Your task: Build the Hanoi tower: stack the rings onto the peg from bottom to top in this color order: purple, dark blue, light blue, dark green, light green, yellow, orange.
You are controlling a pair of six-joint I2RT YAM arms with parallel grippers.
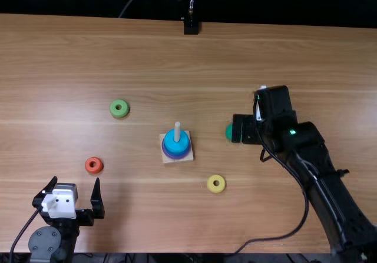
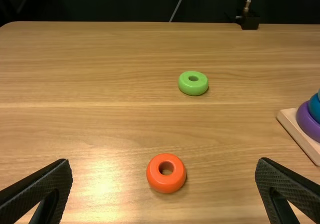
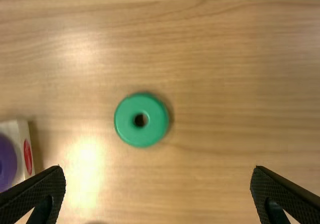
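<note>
In the top view, the wooden base (image 1: 169, 158) holds the peg (image 1: 177, 131) with a purple ring (image 1: 178, 155) lowest, then dark blue and a light blue ring (image 1: 175, 143). Light green (image 1: 119, 108), orange (image 1: 93, 165) and yellow (image 1: 216, 184) rings lie loose. My left gripper (image 1: 76, 182) is open near the orange ring; in its wrist view, this gripper (image 2: 164, 163) has the orange ring (image 2: 166, 173) beyond its fingers. My right gripper (image 1: 244, 129) partly covers the dark green ring (image 1: 229, 132). In the right wrist view, my open gripper (image 3: 158, 170) is above the dark green ring (image 3: 141, 120), not touching it.
A black stand (image 1: 191, 26) is at the table's far edge. The right arm and its cable extend across the table's right side. Bare wood (image 1: 141, 204) lies between the left gripper and the yellow ring.
</note>
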